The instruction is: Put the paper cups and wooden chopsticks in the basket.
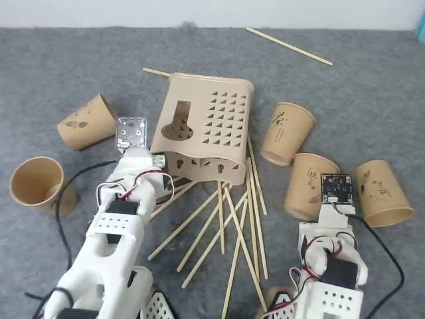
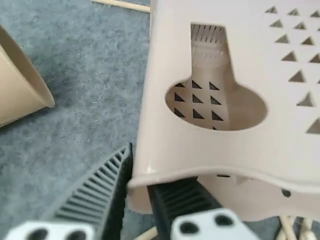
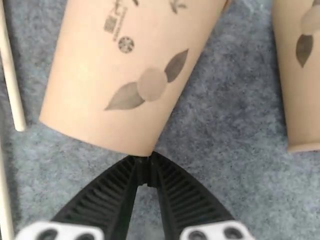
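One basket (image 2: 225,155), rim pinched between left jaws

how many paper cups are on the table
5. Left of the basket: a lying cup and the far-left cup. Right of it, lying: nearest cup, middle cup, rightmost cup. The arms may hide more.

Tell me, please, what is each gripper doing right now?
Left gripper: closed on the basket wall.
Right gripper: closed, tips at a cup's base.

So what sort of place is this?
Probably a robot test bench: a grey felt-like mat, a plain pale wall behind, and paper cups, chopsticks and a tipped-over basket strewn as props.
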Robot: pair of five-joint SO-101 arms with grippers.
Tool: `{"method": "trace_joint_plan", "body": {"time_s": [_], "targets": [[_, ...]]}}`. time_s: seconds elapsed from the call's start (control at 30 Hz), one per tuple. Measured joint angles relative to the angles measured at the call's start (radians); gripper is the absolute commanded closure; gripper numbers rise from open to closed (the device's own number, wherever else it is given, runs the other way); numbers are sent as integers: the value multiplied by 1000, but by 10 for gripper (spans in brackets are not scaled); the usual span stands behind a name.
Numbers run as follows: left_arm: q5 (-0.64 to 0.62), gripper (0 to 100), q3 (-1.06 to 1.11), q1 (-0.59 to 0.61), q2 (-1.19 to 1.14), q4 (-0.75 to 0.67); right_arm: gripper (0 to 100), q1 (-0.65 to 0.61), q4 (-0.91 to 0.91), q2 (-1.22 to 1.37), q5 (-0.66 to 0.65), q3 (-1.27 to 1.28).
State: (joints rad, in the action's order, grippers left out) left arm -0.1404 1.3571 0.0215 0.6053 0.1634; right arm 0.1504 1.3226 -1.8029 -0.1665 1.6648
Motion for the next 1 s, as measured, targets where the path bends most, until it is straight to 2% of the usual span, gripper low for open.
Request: {"method": "trace_joint_plan", "body": {"time_s": [0.1,0.37,0.47,0.6,0.7,0.8,1.0], "targets": [[-9,987,-44,3,41,92,991,0,0,0,0,0],[-130,988,-336,3,226,493,991,0,0,0,0,0],[-175,988,-476,3,229,552,991,0,0,0,0,0],[-272,988,-609,12,229,551,991,0,0,0,0,0],[-362,988,-657,3,212,454,991,0,0,0,0,0],[-437,988,-663,3,161,296,991,0,0,0,0,0],[-453,988,-641,3,54,-120,991,0,0,0,0,0]]}}
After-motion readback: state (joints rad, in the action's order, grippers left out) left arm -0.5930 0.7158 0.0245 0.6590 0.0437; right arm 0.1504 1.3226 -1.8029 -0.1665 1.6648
